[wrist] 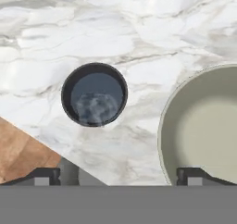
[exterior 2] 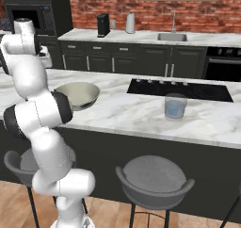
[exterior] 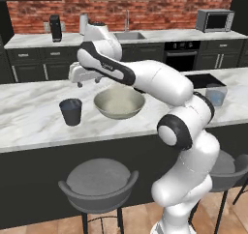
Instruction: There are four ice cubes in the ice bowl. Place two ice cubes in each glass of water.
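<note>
Your gripper (wrist: 118, 176) hangs wide open and holds nothing, with the dark glass (wrist: 94, 94) at middle left and the ice bowl (wrist: 203, 126) at right, and you cannot see any ice cubes, so progress is hard to judge.

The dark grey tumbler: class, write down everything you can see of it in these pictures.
The dark grey tumbler is a small, opaque, round cup with slightly tapered walls and a thick dark rim. It stands upright on the white marbled counter, left of the beige bowl and apart from it. From above, in the hand view, its bluish water surface shows a pale, blurry patch. Nothing touches it but the counter; the open tool hovers above.
</note>
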Motion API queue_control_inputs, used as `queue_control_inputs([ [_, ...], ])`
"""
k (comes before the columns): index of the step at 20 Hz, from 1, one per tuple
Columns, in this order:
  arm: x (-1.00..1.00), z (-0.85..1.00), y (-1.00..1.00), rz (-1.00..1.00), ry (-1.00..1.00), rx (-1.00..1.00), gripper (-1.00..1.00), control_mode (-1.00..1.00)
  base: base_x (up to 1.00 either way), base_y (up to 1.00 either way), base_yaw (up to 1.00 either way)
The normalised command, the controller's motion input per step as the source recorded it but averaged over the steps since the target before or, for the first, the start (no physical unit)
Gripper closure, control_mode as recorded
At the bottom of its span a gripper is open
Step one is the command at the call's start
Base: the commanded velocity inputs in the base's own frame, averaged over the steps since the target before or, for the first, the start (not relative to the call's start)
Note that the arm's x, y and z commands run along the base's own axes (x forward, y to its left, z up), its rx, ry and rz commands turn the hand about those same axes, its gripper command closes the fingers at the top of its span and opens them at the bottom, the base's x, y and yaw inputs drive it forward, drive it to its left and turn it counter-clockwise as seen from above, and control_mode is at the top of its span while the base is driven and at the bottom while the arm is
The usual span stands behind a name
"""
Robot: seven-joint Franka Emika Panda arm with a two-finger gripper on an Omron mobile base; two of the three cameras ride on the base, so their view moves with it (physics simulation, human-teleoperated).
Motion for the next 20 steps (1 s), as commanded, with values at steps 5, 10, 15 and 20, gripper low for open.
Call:
queue_control_inputs([
  [5,-0.77,-0.1,-1.0,0.0,0.1,0.16,-1.0,-1.0,0.0,0.0,0.0],
  [10,-0.41,-0.28,-1.0,-0.09,0.15,0.16,-1.0,-1.0,0.0,0.0,0.0],
  [15,-0.09,0.0,-1.0,-0.19,0.3,-0.02,-1.0,-1.0,0.0,0.0,0.0],
  [20,0.0,-0.03,-1.0,-0.32,0.39,-0.19,-1.0,-1.0,0.0,0.0,0.0],
])
